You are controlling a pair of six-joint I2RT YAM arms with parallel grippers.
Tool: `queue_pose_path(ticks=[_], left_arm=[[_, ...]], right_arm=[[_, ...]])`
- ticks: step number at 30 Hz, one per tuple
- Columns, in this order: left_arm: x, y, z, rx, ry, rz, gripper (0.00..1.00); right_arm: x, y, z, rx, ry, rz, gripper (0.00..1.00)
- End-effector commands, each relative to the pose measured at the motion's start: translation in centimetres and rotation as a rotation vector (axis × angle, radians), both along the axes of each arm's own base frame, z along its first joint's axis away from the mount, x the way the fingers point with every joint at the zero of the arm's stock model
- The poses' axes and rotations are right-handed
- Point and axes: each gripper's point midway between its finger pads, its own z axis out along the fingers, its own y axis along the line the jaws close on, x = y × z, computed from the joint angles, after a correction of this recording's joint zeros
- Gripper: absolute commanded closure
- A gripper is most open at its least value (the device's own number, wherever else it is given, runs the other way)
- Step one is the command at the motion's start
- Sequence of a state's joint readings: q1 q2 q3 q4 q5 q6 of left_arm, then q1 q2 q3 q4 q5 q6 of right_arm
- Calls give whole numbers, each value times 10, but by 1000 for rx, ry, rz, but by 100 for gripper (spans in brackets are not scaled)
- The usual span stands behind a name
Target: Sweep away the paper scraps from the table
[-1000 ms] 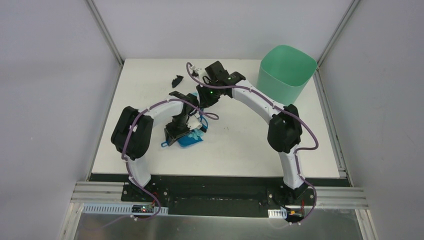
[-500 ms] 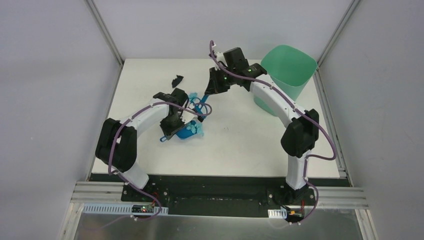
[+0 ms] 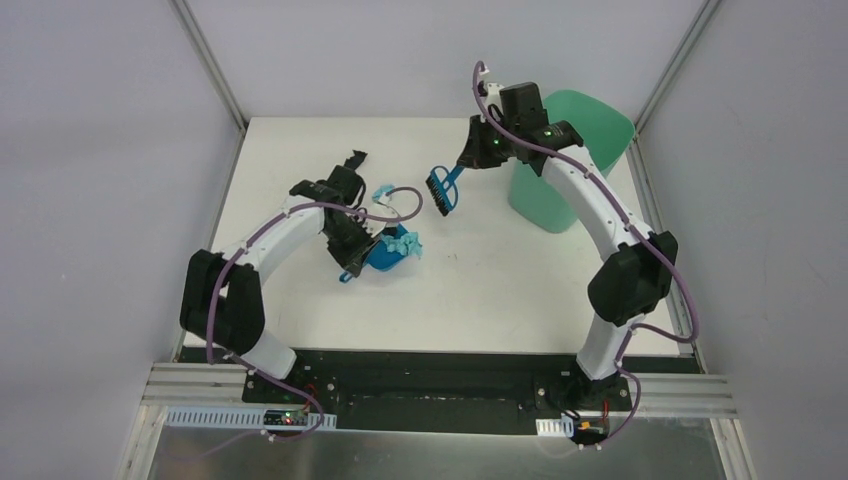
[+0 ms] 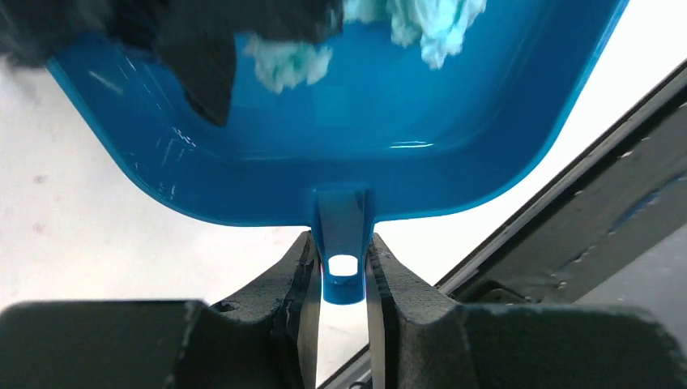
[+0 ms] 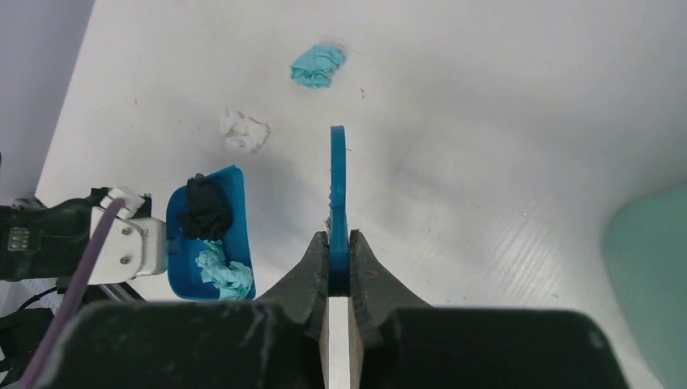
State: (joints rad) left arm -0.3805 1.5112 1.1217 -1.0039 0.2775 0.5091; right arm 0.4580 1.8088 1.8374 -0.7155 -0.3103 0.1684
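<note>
My left gripper [image 3: 355, 256] is shut on the handle [image 4: 343, 243] of the blue dustpan [image 3: 384, 259], which is held just above the white table [image 3: 500, 290]. The pan [image 4: 340, 130] holds a black scrap [image 4: 194, 49] and light teal scraps [image 4: 421, 20]. My right gripper [image 3: 466, 164] is shut on the blue hand brush [image 3: 441, 191] and holds it above the table, clear of the pan. The right wrist view shows the brush [image 5: 338, 194] edge-on. A teal scrap [image 5: 317, 66] and a white scrap [image 5: 244, 131] lie loose on the table beyond the pan [image 5: 209, 235]. A black scrap [image 3: 353, 160] lies at the far left.
A green bin [image 3: 572, 150] stands at the back right, just right of my right gripper, and shows in the right wrist view [image 5: 648, 275]. Grey walls close in the table on three sides. The black front edge [image 3: 430, 360] runs by the arm bases.
My right arm has lifted the brush away from the dustpan, back and to the right toward the bin. My left arm has shifted the dustpan slightly right with scraps in it.
</note>
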Motion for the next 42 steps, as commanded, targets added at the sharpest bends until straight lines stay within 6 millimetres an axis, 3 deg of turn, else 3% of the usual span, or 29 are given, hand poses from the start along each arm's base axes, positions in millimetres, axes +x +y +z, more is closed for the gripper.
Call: queue_pose_path(ticks=[1, 5, 9, 13, 15, 19, 22, 26, 30, 34, 38, 40, 42], left_arm=[[18, -41, 17, -193, 36, -23, 100], [38, -38, 9, -180, -91, -16, 100], [43, -46, 15, -194, -45, 7, 100], [46, -50, 17, -185, -55, -7, 100], [39, -58, 23, -189, -38, -15, 100], [25, -59, 25, -87, -47, -59, 100], [22, -55, 31, -55, -39, -49, 100], [23, -43, 37, 2, -58, -34, 100], [18, -23, 35, 100, -52, -37, 100], [9, 7, 32, 232, -61, -32, 100], [-12, 35, 28, 293, 10, 14, 100], [-27, 48, 26, 321, 72, 42, 100], [-45, 59, 24, 347, 133, 54, 100]], right_arm=[[2, -15, 8, -31, -58, -22, 100], [-6, -25, 10, -65, -72, 3, 100], [-18, -26, 17, -62, -107, 37, 100], [-32, -29, 40, -40, -157, 76, 100], [-38, -35, 62, -14, -200, 85, 100], [-34, -72, 129, 29, -369, -9, 100], [-20, -108, 161, 1, -477, -108, 100], [-2, -151, 175, -109, -555, -242, 100], [10, -184, 174, -171, -569, -341, 100], [3, -168, 162, -100, -533, -261, 100], [4, -151, 150, -54, -505, -208, 100], [3, -133, 140, -48, -489, -154, 100], [-1, -103, 124, -83, -477, -51, 100]])
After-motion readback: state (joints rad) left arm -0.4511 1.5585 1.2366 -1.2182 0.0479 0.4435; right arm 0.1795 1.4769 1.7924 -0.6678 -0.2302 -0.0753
